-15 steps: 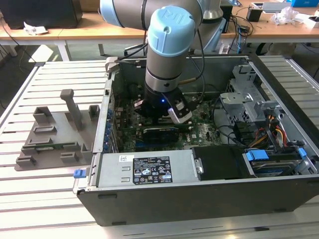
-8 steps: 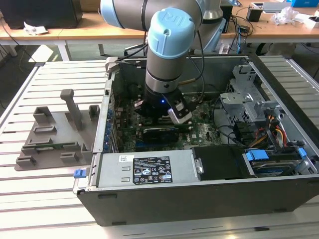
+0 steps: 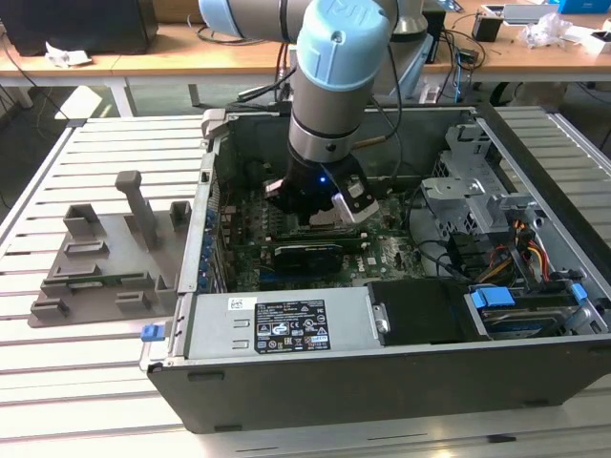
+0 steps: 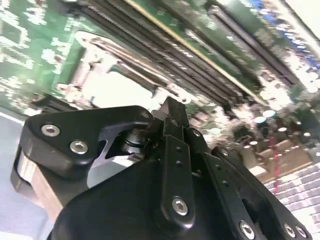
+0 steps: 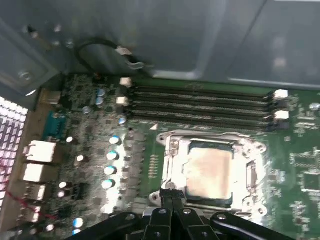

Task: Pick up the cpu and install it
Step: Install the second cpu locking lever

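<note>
The cpu (image 5: 209, 172), a flat square chip with a dull silver top, lies level in the socket frame (image 5: 172, 165) just beyond the gripper's (image 5: 170, 197) fingertips.

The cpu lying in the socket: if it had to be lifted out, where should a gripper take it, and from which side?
Probably by two opposite thin edges, coming straight down from above. In the first wrist view the cpu lies flat and low inside the metal socket frame, so its sides are hardly exposed; a suction grip on the flat top may suit better.
</note>
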